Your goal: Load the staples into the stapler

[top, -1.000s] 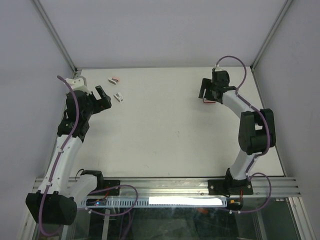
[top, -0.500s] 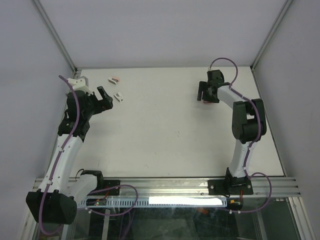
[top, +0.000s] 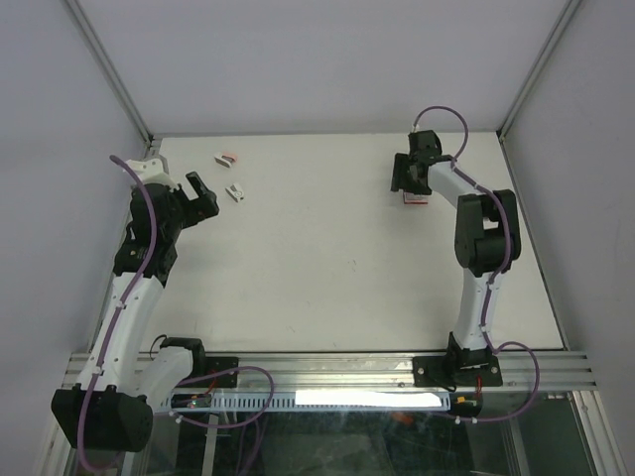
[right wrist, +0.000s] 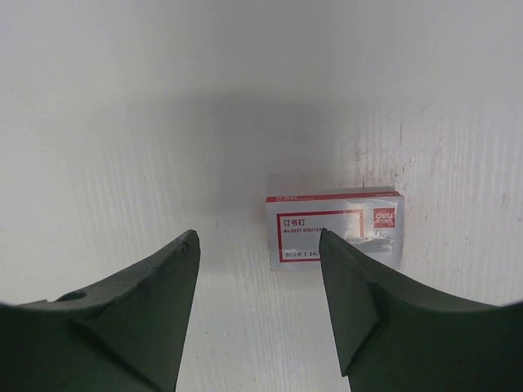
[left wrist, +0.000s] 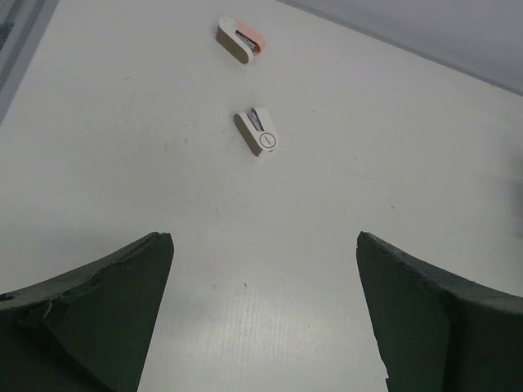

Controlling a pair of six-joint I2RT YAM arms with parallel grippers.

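Staples point(right wrist: 382, 243) sit far right on the tabletop point(top: 327, 248), showing as a silvery-grey patch at the right end of the red-and-white box point(right wrist: 302, 224); touching it or lying on it, I cannot tell which; right fingers point(right wrist: 359, 310) hang directly above, spread apart and gripping nothing, with the box peeking past one fingertip rather than squarely in the gap; my read is that the wrist slants down so the fingers can drop either side of that flat little piece, but the line-up looks off-centre and wants correcting before any squeeze; over on the far left lie two small stapler-like things, the pink-ended piece point(left wrist: 241, 39) farther off and the white piece point(left wrist: 257, 132) nearer, clearly apart; which one is the stapler I cannot say for sure; left fingers point(left wrist: 98, 302) are released wide and empty, low over the tabletop and aimed at the white piece, probably placed there to steady it for loading
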